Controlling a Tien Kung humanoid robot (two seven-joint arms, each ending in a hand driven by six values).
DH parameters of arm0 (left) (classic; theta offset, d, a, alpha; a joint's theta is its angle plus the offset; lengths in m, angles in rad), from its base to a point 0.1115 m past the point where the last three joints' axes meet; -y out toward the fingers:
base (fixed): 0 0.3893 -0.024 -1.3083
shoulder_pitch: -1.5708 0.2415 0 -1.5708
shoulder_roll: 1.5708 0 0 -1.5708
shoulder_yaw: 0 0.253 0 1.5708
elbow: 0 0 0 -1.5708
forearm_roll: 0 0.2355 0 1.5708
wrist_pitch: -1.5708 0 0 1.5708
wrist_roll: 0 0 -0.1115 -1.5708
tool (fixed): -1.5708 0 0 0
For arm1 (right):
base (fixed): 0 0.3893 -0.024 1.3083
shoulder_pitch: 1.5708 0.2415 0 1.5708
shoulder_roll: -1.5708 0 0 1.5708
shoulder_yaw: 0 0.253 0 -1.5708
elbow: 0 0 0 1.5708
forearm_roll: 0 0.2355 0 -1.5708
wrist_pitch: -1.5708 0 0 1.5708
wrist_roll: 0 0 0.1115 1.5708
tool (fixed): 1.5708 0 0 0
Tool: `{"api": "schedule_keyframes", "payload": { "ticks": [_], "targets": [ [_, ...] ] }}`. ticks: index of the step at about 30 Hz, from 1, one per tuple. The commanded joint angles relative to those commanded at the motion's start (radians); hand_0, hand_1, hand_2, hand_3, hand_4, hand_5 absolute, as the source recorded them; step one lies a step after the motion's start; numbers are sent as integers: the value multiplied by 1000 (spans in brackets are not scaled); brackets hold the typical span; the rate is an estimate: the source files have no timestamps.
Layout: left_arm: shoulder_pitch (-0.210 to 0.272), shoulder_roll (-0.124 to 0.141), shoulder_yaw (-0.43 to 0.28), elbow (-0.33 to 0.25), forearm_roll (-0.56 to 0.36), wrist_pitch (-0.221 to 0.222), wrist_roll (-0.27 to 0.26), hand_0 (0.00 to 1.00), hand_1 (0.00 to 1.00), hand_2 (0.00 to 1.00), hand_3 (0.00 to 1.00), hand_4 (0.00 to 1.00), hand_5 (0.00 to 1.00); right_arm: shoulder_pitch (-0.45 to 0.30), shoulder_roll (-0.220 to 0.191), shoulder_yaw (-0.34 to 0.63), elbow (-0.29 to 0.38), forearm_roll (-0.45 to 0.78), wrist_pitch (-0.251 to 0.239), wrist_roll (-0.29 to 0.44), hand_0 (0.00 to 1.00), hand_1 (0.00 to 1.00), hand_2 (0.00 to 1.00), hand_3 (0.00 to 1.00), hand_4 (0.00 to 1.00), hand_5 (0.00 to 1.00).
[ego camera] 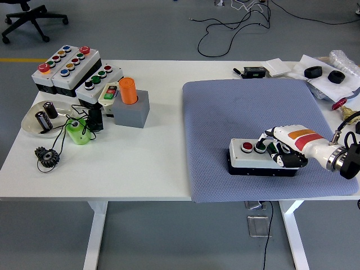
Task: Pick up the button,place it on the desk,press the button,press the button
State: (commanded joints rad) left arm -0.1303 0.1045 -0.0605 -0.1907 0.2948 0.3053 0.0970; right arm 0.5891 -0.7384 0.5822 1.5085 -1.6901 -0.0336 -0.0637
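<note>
On the right half of the button box point(257, 157), the right robot hand point(286, 147) lies with fingers curled down over the box top, one fingertip on or just at the second button point(260, 148); whether it truly presses cannot be told. The hand covers that end of the box, hiding anything there. Just left of the fingertips the red button point(246, 147) sits uncovered. The box rests on a grey-blue mat point(247, 118) on the white tabletop point(140, 163). Well to the hand's left stand an orange cylinder point(127, 90) in a grey block and more button boxes point(67, 67)
</note>
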Motion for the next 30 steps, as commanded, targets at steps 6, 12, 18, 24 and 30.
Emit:
{"api": "schedule_keyframes", "payload": {
  "ticks": [6, 12, 18, 24, 30],
  "targets": [
    [3, -1, 5, 0, -2, 0, 1, 600, 519, 492, 450, 275, 977, -3, 0, -18, 0, -7, 10, -5, 201, 2, 100, 592, 343, 2],
    [6, -1, 11, 0, -3, -1, 1, 601, 520, 492, 450, 275, 977, -5, 2, -19, -7, -8, 10, -8, 201, 2, 99, 589, 342, 2],
    [9, -1, 13, 0, -5, -1, 1, 601, 519, 492, 449, 275, 977, -6, 2, -7, -4, -11, 7, -10, 201, 2, 98, 588, 342, 2],
    [9, -1, 10, 0, -3, -2, 1, 601, 520, 492, 449, 275, 978, -4, -4, 17, 13, -8, 0, -6, 200, 2, 97, 585, 342, 2],
    [6, 1, 7, 0, -1, -3, 1, 601, 520, 493, 449, 275, 978, -5, -12, 62, 46, -4, -5, -2, 197, 2, 97, 585, 341, 2]
  ]
}}
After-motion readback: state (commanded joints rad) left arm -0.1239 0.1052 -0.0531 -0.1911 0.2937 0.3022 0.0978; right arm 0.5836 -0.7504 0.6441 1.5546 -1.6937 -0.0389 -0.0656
